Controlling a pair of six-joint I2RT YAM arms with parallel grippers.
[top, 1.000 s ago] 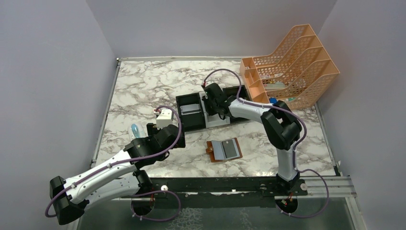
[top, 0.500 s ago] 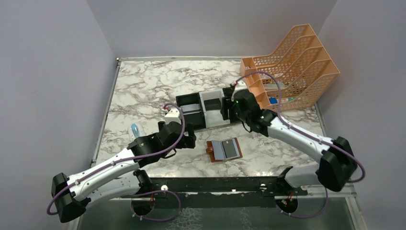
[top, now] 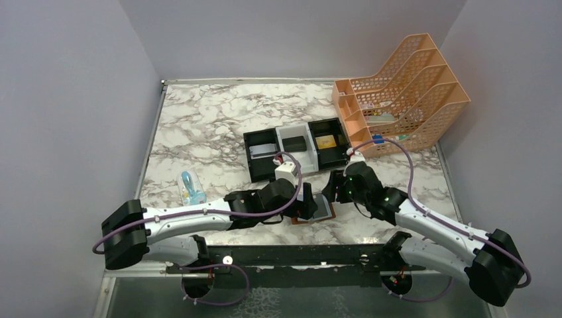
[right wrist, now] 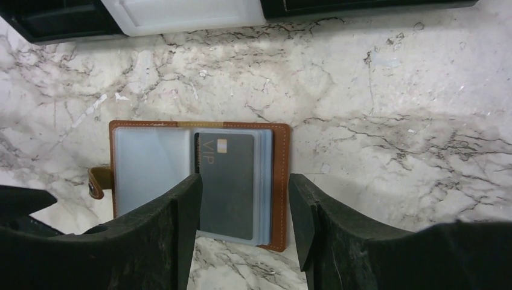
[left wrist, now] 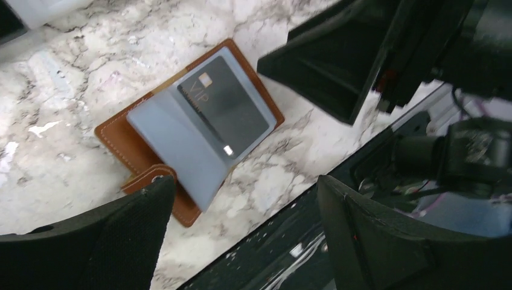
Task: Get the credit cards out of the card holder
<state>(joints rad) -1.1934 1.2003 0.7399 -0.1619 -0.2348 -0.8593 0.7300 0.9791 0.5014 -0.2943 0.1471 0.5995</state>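
The card holder (right wrist: 281,181) lies open on the marble near the table's front edge. It is brown leather with pale blue pockets, and it also shows in the left wrist view (left wrist: 121,139) and the top view (top: 325,207). A dark grey credit card (right wrist: 226,184) marked VIP sits in its right pocket. A gold-tan credit card (top: 325,141) lies in the right compartment of the tray (top: 311,165). My right gripper (right wrist: 244,187) is open just above the grey card. My left gripper (left wrist: 241,187) is open over the holder's left part and holds nothing.
The black-and-white tray holds a small black block (top: 297,141) in its middle compartment and a flat grey item (top: 264,148) in the left one. An orange mesh file rack (top: 404,86) stands at the back right. A small pale blue object (top: 191,187) lies at the left. A black rail (top: 298,255) runs along the front edge.
Both arms have swung in over the card holder, the right one coming forward from the tray. The gold-tan card now shows in the tray's right compartment.
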